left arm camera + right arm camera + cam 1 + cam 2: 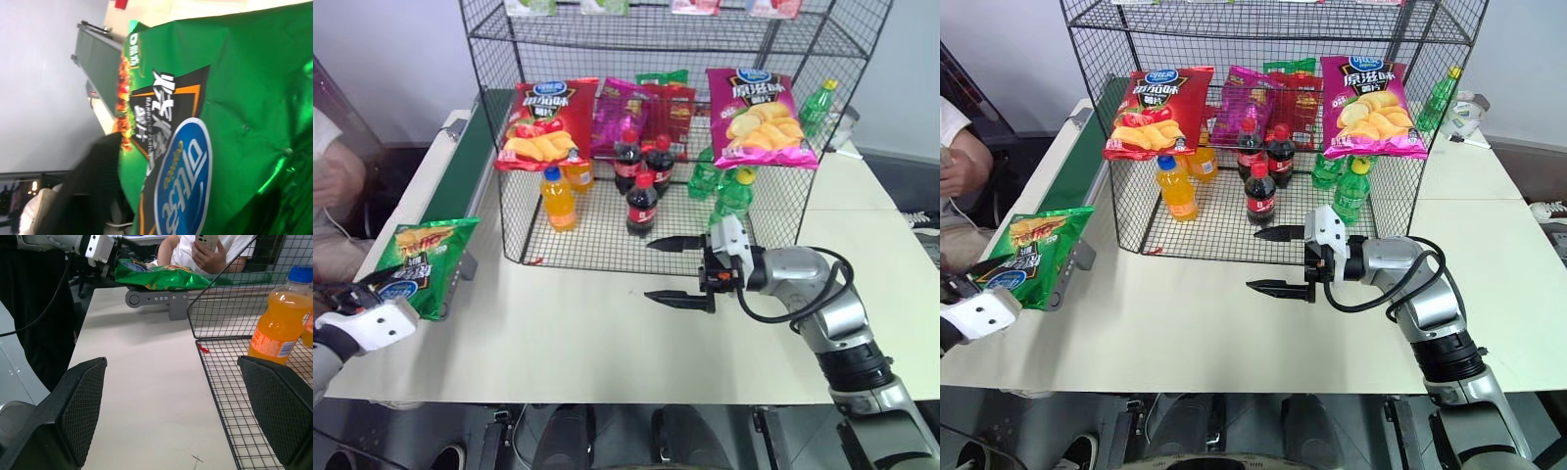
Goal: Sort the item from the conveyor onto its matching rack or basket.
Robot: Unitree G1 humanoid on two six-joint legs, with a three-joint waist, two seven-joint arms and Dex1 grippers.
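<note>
Pale tabletop (607, 343) is carrying the wire rack (656, 147); your left gripper (357, 294) jaws are closing on the green crisp bag (423, 259) at the conveyor (460, 166) end; grip firmly before lifting; right gripper (680, 270) jaws are spread, waiting.

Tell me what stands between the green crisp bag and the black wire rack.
Nothing visible: bare pale tabletop separates the shiny green crisp bag, at the left gripper, from the black wire-mesh rack's open front. The right gripper hovers further right.
</note>
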